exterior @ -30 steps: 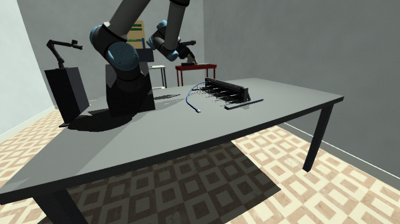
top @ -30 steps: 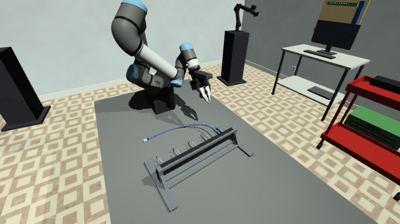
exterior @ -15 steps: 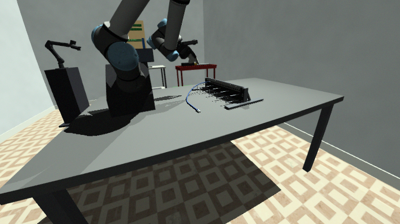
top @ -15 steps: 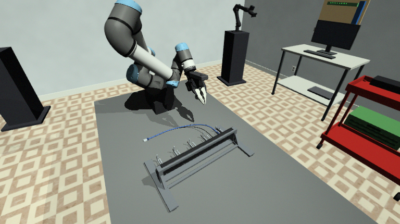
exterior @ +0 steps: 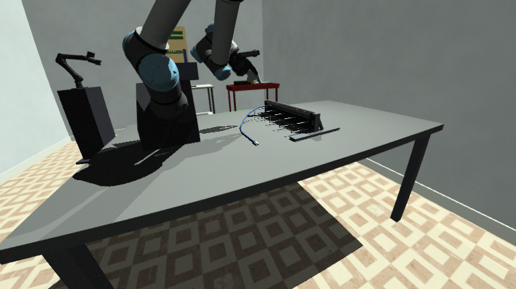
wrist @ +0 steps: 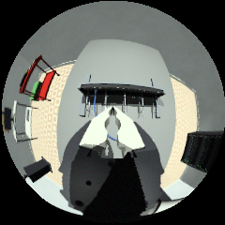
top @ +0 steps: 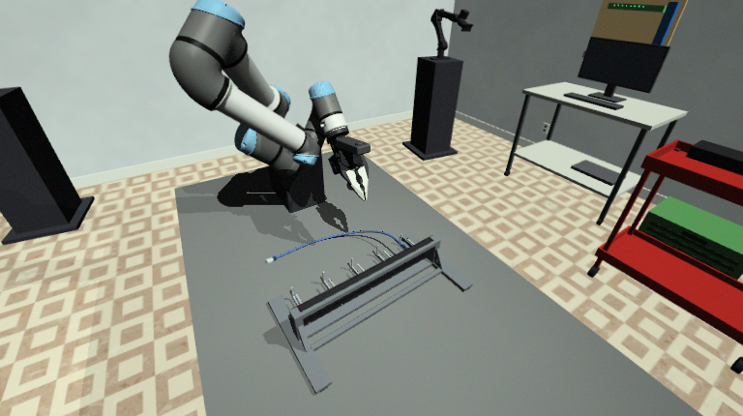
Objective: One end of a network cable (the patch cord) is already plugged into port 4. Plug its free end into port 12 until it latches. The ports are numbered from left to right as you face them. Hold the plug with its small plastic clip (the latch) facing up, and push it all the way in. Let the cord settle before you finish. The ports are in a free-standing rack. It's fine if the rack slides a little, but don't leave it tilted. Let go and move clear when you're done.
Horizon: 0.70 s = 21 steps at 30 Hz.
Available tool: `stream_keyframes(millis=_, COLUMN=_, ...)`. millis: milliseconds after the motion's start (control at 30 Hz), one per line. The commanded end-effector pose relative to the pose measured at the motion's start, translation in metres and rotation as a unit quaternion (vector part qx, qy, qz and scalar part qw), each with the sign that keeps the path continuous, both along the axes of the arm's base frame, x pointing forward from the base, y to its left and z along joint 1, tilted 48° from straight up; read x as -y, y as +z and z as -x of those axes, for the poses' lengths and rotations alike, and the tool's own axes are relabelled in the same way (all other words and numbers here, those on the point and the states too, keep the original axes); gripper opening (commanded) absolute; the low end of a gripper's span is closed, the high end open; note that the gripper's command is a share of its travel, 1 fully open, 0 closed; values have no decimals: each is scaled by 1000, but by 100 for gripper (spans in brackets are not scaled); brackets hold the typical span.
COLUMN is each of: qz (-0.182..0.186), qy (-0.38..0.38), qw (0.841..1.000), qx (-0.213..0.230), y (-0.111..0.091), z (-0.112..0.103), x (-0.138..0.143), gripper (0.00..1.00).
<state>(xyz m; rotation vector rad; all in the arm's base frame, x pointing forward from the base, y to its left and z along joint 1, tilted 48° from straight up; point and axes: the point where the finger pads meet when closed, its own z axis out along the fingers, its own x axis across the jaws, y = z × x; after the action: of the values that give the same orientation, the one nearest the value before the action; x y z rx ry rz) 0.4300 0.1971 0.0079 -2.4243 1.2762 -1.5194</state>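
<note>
So our claw (top: 364,197) (exterior: 260,81) (wrist: 112,107) is closed on nothing, up above the table (top: 438,345) (exterior: 213,179) (wrist: 119,58). Below it and well apart, the blue patch cord (top: 361,231) (exterior: 240,126) (wrist: 96,104) curves from the upright patch-panel rack (top: 366,285) (exterior: 317,123) (wrist: 123,87), with its free plug (top: 270,259) (exterior: 255,142) lying loose on the tabletop, not in port 12.

In the top view, we count one rack (top: 368,272) (exterior: 293,108) (wrist: 122,87), one blue cord (top: 328,236) (exterior: 240,126) (wrist: 96,103), one grey table (top: 438,345) (exterior: 209,173) (wrist: 117,61), one red cart (top: 679,266) (exterior: 252,87) (wrist: 48,85), one monitor (top: 623,65) (exterior: 192,71) (wrist: 7,112) and one keyboard (top: 593,100). We also record, at eleven to one o'clock, one small black arm (top: 439,31) (exterior: 68,68).
</note>
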Motion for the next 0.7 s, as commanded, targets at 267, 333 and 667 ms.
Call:
stream_keyframes(millis=267, qz=-1, qy=1, qw=1000, qx=0, y=10, z=-3, x=8, gripper=0)
stream_keyframes(millis=333, qz=-1, qy=1, qw=1000, qx=0, y=9, z=-3, x=8, gripper=0)
stream_keyframes(millis=667, qz=-1, qy=1, qw=1000, qx=0, y=-6, z=-24, x=19, gripper=0)
